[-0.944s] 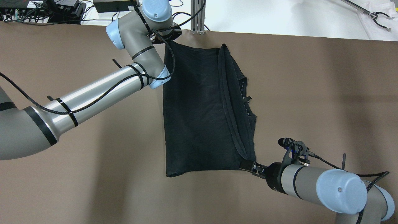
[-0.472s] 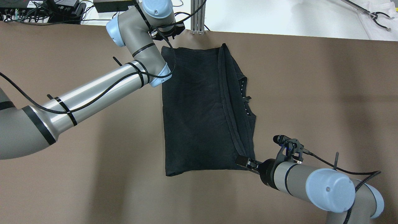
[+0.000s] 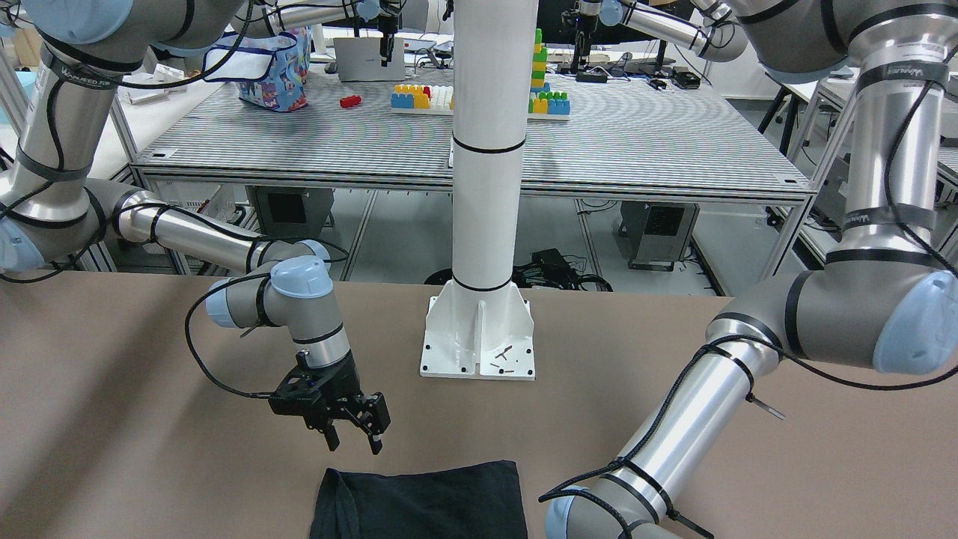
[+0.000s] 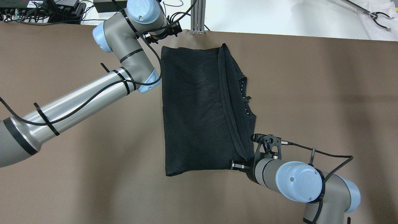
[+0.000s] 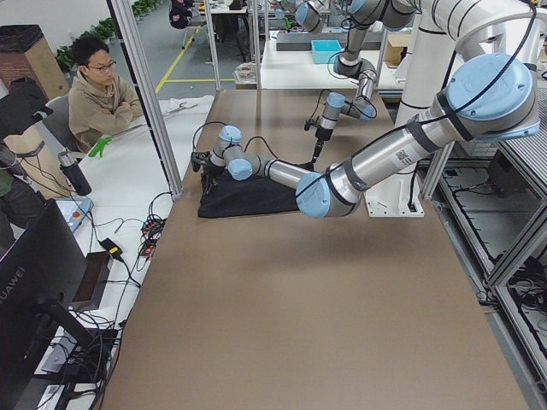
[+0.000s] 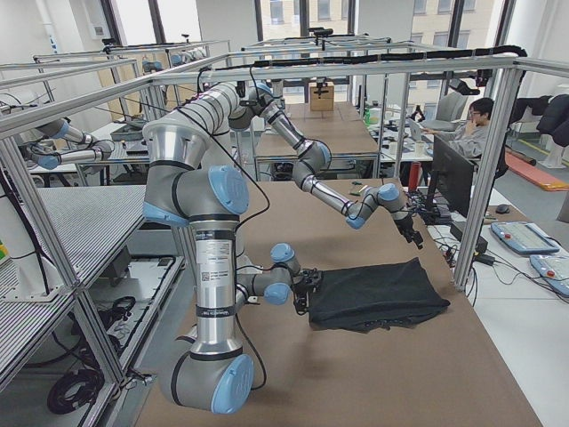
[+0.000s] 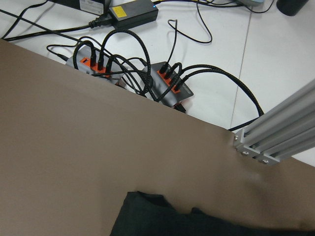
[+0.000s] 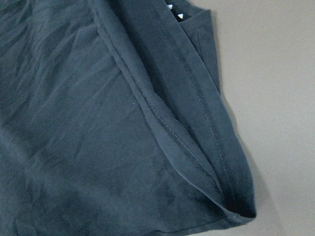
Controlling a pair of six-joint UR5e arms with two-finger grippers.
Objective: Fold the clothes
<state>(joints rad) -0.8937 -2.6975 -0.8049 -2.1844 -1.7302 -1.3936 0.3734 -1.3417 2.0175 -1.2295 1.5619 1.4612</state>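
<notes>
Brown tabletop (image 4: 326,93) fills most of the overhead view, and the black garment (image 4: 196,109) lies flat at its centre as an upright rectangle. A hemmed edge (image 4: 224,105) runs down it right of the middle. Beyond the hem a narrower layer juts toward the right, carrying a row of small white marks (image 4: 244,96).

The right gripper (image 4: 238,165) sits at the garment's lower right corner in that view, on an arm that enters from the bottom right. In the front-facing view it shows left of centre with its fingers (image 3: 376,442) spread apart and empty. There it hangs just above the cloth's edge, which lies at the bottom of the frame. Its wrist camera looks down on the hem and on the folded corner at the lower right of the frame.

The left gripper (image 4: 171,30) is at the top of the overhead view, just beyond the garment's upper left corner and near the table's far edge. Its fingers are spread. Its wrist camera shows a cloth corner lying on the table at the bottom of the frame. Past the table edge there are black cables (image 7: 167,83) on a white desk and an aluminium profile (image 7: 280,132) at the right.

In the front-facing view a white post (image 3: 486,150) stands on its base plate (image 3: 479,337) at the centre. A person (image 5: 98,94) sits at the upper left of the left side view
</notes>
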